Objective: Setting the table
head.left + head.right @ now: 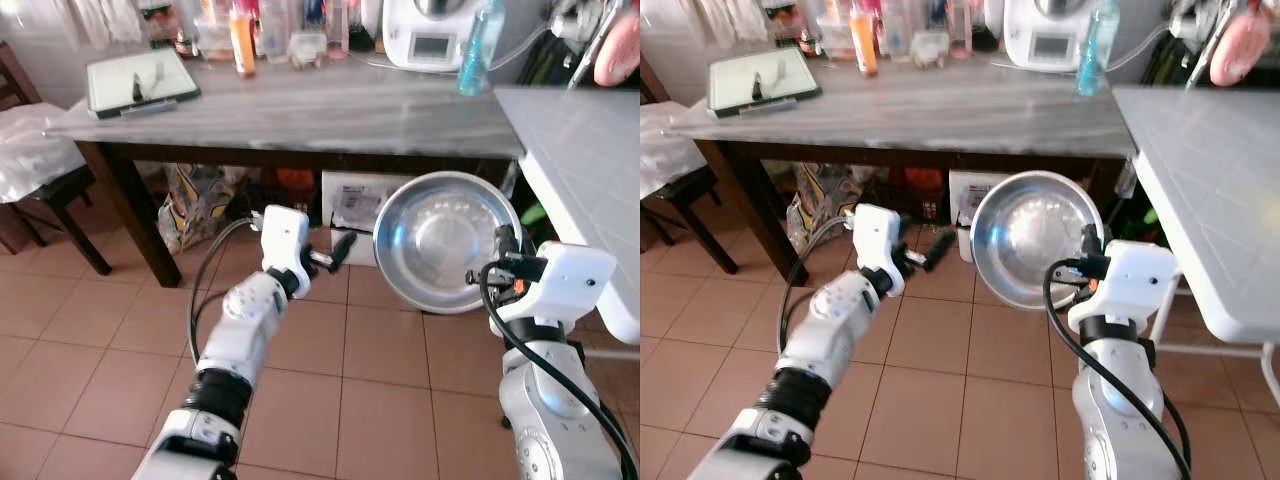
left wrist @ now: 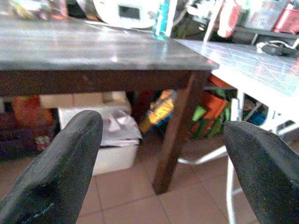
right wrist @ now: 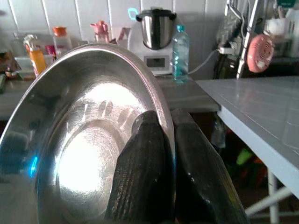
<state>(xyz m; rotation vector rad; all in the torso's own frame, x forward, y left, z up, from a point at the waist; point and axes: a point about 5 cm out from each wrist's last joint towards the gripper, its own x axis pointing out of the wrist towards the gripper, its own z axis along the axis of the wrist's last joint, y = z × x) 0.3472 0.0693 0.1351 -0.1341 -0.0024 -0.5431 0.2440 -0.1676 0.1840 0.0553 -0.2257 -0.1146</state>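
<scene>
pinching the steel bowl [image 1: 440, 238] by its rim, the right gripper [image 3: 163, 140] is carrying it tilted toward the counter [image 1: 330, 108], while the left gripper [image 1: 338, 255] is hanging spread and empty.

Gleaming as polished metal: bowl [image 1: 446, 238]. Looking matt and rubbery: right hand [image 3: 169, 140] fingers [image 3: 145, 172]. Showing smooth stone-like sheen: desk [image 1: 330, 105]. Glinting glazed: floor tiles [image 1: 90, 350].

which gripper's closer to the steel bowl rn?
Right. The right gripper is pinching the steel bowl by its rim; the left gripper is open, off to its left, not touching.
</scene>
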